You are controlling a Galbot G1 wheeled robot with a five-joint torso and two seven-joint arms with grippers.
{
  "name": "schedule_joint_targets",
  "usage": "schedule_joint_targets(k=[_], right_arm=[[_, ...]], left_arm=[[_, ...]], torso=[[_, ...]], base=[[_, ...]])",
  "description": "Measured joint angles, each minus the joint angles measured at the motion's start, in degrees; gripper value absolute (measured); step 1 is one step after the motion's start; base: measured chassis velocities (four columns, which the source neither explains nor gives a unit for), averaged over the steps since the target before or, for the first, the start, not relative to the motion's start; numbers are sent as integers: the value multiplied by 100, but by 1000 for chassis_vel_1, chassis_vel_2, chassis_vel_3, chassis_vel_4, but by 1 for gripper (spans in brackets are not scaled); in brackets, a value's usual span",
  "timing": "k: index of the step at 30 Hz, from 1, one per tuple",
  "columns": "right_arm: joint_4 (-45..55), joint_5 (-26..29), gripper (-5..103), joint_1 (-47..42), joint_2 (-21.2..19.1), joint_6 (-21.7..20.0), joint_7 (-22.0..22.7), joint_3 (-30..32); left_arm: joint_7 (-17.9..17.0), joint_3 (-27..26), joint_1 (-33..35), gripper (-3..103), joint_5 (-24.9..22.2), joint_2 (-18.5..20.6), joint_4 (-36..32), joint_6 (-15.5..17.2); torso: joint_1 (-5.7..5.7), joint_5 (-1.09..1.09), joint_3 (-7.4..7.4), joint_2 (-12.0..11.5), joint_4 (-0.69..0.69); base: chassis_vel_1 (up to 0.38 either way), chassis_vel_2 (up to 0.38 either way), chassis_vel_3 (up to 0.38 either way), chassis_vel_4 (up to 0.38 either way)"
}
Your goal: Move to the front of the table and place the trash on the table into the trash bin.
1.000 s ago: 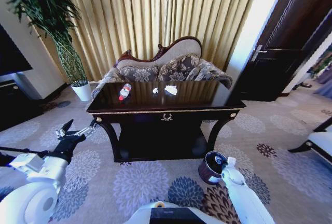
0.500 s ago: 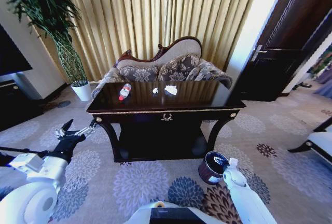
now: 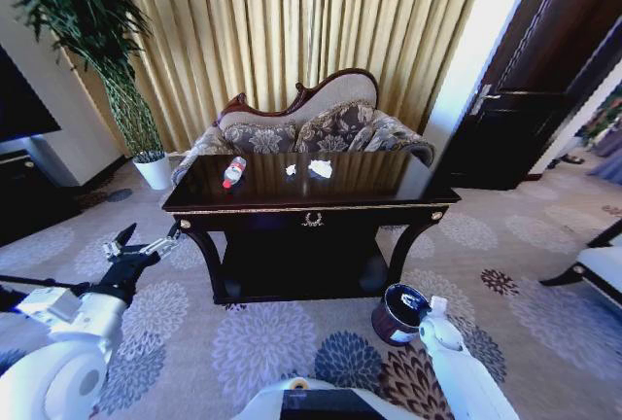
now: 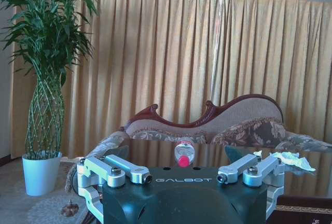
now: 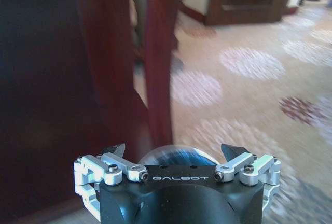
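Observation:
The dark glossy table [image 3: 369, 182] stands straight ahead in the head view. On its top lie the trash: a clear bottle [image 3: 234, 171] with a red label, and two white paper scraps [image 3: 291, 170] [image 3: 321, 168] to its right. The left wrist view shows the bottle [image 4: 183, 151] end-on and both scraps [image 4: 291, 159]. The dark trash bin [image 3: 398, 313] sits on the carpet by the table's right front leg. My left gripper [image 3: 146, 243] hangs open and empty, left of the table and above its top. My right gripper [image 5: 174, 150] is open just above the bin's rim [image 5: 174, 157].
A patterned sofa [image 3: 311, 128] stands behind the table, against gold curtains. A tall plant in a white pot [image 3: 153, 169] is at the back left. A dark door [image 3: 515, 138] is at the right, a chair's edge [image 3: 603, 264] at the far right. Patterned carpet lies in front.
My right arm's end has risen slightly beside the bin. The left arm, the table and the trash stay where they were.

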Motion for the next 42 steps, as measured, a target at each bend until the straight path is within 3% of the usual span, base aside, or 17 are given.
schedule_joint_targets(k=[2, 3, 6, 15, 28, 42], right_arm=[[898, 282, 100, -208, -64, -2, -235, 93], [898, 282, 100, -208, -64, -2, -235, 93], [2252, 268, 100, -496, -107, 17, -596, 255], [4409, 480, 100, -589, -85, -192, -638, 281], [5608, 305, 100, -1096, -256, -420, -481, 383], [5609, 155, 100, -1133, -222, -433, -472, 329]], left_arm=[[-2, 13, -4, 100, 0, -2, 0, -2], [-2, 13, -4, 100, 0, -2, 0, -2], [-6, 13, -12, 100, -1, -11, 0, -5], [-11, 10, -52, 100, -7, -6, 0, -12], [-87, -162, -157, 100, -200, 129, 0, 7], [-89, -242, -132, 100, -237, 164, 0, 16]], torso=[[0, -2, 0, 0, 2], [0, -2, 0, 0, 2], [0, -3, -1, 0, 1], [0, -5, 0, 0, 2], [0, -2, -1, 0, 1], [-1, -1, -1, 1, 2]], base=[[0, 0, 0, 0], [0, 0, 0, 0], [0, 0, 0, 0], [0, 0, 0, 0], [0, 0, 0, 0], [0, 0, 0, 0]])
